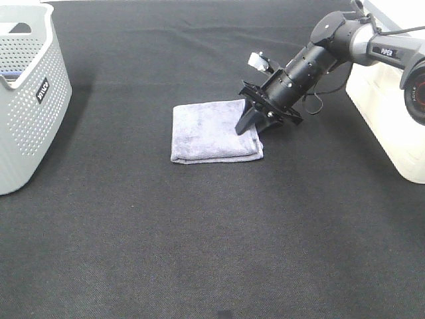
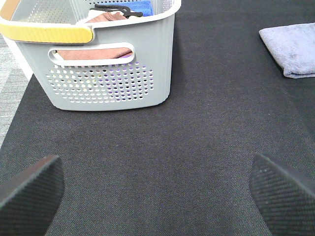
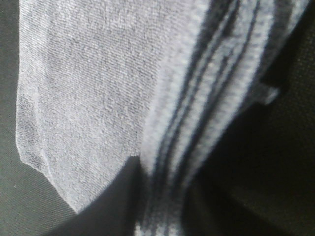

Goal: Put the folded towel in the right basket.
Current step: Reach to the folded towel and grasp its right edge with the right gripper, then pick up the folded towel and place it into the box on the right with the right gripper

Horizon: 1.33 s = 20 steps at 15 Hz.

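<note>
Currently: right gripper [image 1: 249,129] clamped on towel [image 1: 209,129] edge; I fear layers slipping free, towel unfolding before the right basket [image 1: 382,126].

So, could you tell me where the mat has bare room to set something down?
The widest bare mat is the near strip in front of the folded towel. Also free: between the grey basket and the towel. Crowded: the towel's right edge, under the right gripper, toward the white basket.

One folded towel [image 1: 212,131] lies on the bench [image 1: 199,252]. Two baskets: one grey basket [image 1: 40,126], one white basket [image 1: 385,119]. One arm [image 1: 312,63] is in view.
</note>
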Available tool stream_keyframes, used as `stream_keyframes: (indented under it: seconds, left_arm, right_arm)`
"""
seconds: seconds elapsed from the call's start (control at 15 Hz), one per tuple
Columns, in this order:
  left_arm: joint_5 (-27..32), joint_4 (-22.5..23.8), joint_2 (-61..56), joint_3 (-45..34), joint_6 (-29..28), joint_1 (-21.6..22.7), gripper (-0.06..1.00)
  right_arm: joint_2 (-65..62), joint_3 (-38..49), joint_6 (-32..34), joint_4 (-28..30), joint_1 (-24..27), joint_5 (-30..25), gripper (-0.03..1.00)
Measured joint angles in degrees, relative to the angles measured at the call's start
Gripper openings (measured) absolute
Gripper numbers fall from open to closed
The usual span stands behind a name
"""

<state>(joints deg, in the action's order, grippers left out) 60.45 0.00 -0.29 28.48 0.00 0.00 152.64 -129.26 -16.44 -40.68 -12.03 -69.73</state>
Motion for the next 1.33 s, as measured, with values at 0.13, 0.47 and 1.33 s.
stream_keyframes:
  seconds: [0.13,0.47,1.33]
  left_arm:
    - [0.00,0.00,0.00,0.00,0.00,0.00,0.97]
    - [0.00,0.00,0.00,0.00,0.00,0.00,0.97]
    - [0.00,0.00,0.00,0.00,0.00,0.00,0.97]
  right_arm:
    - [0.00,0.00,-0.80,-0.86,0.00,0.00,0.06]
    - [-2.81,0.00,-4.01,-2.41,0.00,0.00,0.06]
    - [-33.92,-2.86,0.17,26.87,0.00,-0.29,0.06]
